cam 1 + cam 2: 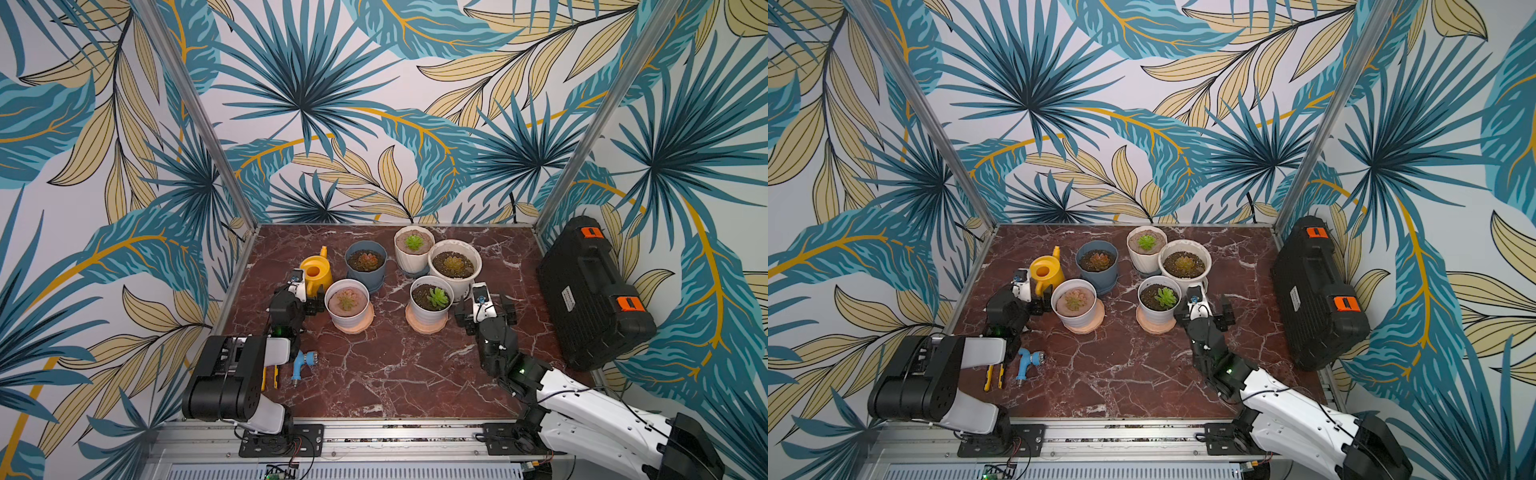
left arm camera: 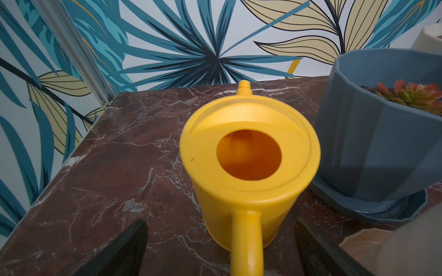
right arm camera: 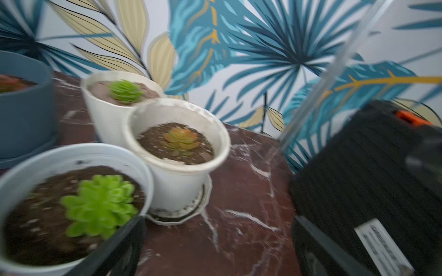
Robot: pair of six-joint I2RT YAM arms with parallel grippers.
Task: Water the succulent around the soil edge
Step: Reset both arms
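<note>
Veining runs white over the glossy dark-red marble desk [image 1: 395, 374]. Nearest lie a blue plastic hose nozzle [image 1: 302, 362] and a yellow-handled tool [image 1: 270, 376]. Farther in, the left fingers [image 2: 124, 248] stand spread either side of the curved handle of the yellow plastic watering can [image 1: 316, 272], not touching it. The can is upright and cylindrical, with a round fill hole. The right fingers [image 3: 114, 248], spread and empty, sit just beside a smooth white pot [image 1: 428, 318] holding a green succulent [image 1: 437, 297] in dark soil. Behind stands a faceted blue-grey pot [image 1: 365, 278]. The ribbed black case [image 1: 590, 291] has a label too blurred to read.
</note>
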